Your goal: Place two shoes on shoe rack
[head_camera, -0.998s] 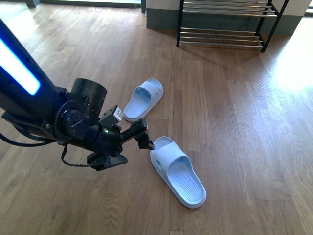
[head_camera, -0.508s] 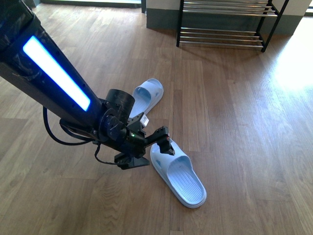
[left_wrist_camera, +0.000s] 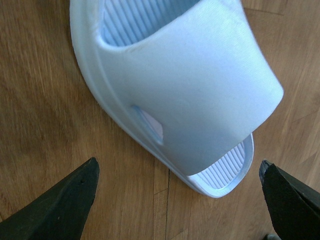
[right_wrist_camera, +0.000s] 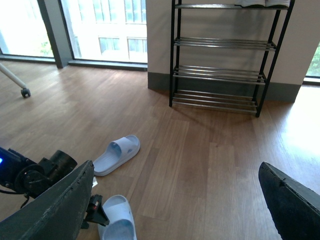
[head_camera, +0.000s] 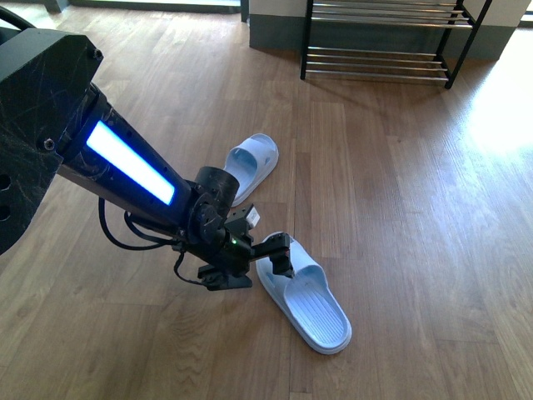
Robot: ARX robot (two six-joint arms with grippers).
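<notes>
We find the left gripper [head_camera: 281, 256] spread open, its tips either side of the toe end of the near slide [head_camera: 310, 302]. The slide lies on the floor [head_camera: 400, 208], long axis diagonal, toe pointing away and leftward. The right gripper [right_wrist_camera: 176, 167] gapes open, and the shoe rack [head_camera: 379, 62] stands well beyond.

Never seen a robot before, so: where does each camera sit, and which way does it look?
Front view: on the body, looking down at the wooden floor; its black left arm reaches the nearer pale blue plastic slide.
Left wrist view: on that arm, close above the slide; open jaws at the edges.
Right wrist view: raised, facing the black chrome-barred shoe rack; open jaws show.
All three share that slide.
</notes>
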